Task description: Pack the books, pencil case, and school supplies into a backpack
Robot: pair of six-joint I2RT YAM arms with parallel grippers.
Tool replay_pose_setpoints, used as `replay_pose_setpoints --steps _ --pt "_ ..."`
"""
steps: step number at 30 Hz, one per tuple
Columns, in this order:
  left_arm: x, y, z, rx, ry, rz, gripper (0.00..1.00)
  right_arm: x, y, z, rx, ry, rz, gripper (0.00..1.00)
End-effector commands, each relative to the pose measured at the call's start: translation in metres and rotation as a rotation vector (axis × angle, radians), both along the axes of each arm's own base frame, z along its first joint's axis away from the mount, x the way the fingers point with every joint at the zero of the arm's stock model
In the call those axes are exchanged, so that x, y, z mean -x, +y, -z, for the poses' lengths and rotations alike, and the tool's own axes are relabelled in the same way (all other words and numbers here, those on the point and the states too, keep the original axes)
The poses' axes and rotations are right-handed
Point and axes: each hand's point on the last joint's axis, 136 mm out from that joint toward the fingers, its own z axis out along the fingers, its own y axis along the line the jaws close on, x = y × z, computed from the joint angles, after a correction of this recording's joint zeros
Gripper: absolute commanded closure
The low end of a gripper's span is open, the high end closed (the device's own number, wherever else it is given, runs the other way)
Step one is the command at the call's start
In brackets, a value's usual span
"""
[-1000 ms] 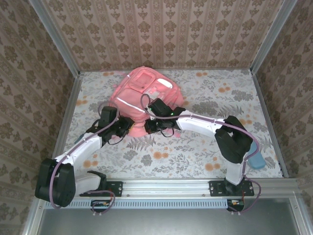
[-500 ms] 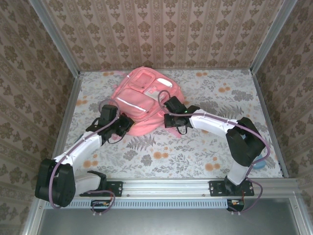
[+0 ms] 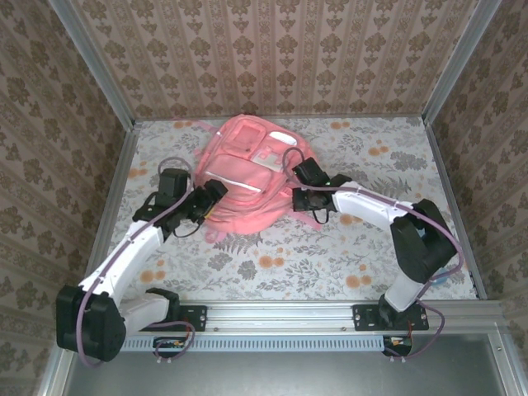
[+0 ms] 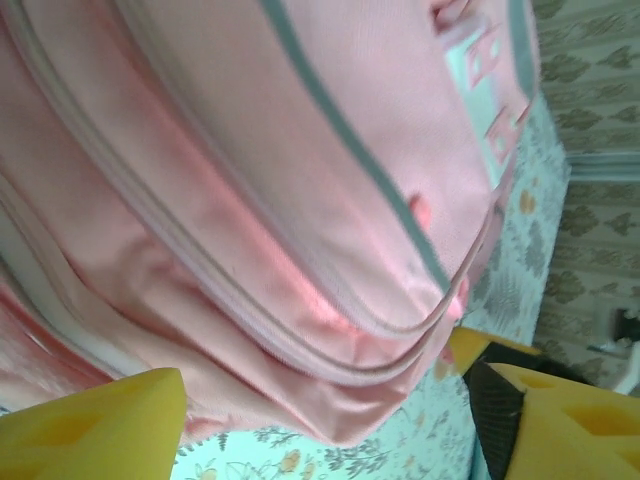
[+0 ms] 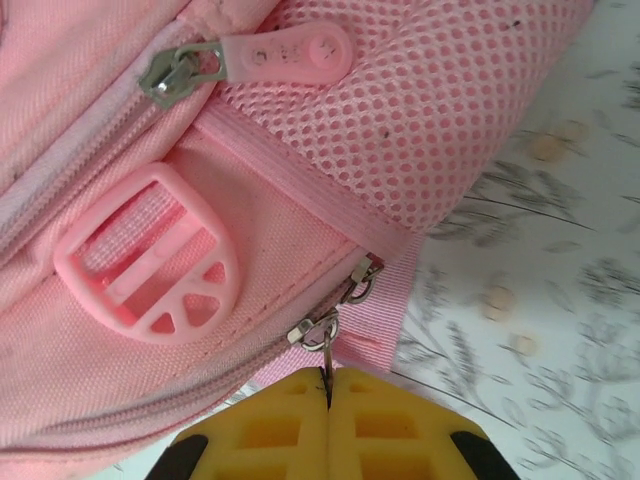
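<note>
Pink backpack (image 3: 243, 177), its zipper pull (image 5: 325, 338) in right gripper (image 5: 328, 385)

A robot lab cell dressed up like a home. Around the table (image 3: 330, 247) stand flat panels (image 3: 272, 58) papered in brown damask, held in bare aluminium posts (image 3: 92, 62), closing it in at the back and both sides. The table wears a floral cover. Along its near edge runs a metal rail (image 3: 280, 312) with two robot arms (image 3: 136, 243) bolted on.
</note>
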Motion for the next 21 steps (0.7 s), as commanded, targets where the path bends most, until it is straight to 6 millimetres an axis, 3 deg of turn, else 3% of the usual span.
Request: replay_pose_setpoints --steps 1,4,6,12,14,17,21 --pt "0.003 0.005 -0.018 -0.090 -0.082 0.085 0.20 0.007 -0.036 -0.009 0.070 0.001 0.041 0.97" --pt "-0.001 0.003 -0.026 -0.150 -0.133 0.153 0.17 0.000 -0.051 -0.017 0.050 -0.009 0.103 0.87" --pt "-0.005 -0.003 -0.033 -0.177 -0.175 0.211 0.16 -0.008 -0.056 -0.029 0.015 -0.033 0.151 0.72" --pt "-0.019 -0.035 -0.051 -0.274 -0.306 0.424 0.10 -0.019 -0.043 -0.066 -0.140 -0.093 0.190 0.32" --pt "-0.022 -0.047 -0.053 -0.347 -0.345 0.511 0.10 -0.020 -0.036 -0.075 -0.202 -0.111 0.199 0.26" --pt "-0.025 -0.061 -0.044 -0.455 -0.351 0.600 0.09 -0.019 -0.018 -0.081 -0.338 -0.094 0.195 0.24" --pt "-0.038 -0.076 -0.022 -0.454 -0.286 0.662 0.10 -0.011 0.008 -0.074 -0.506 -0.020 0.195 0.24"
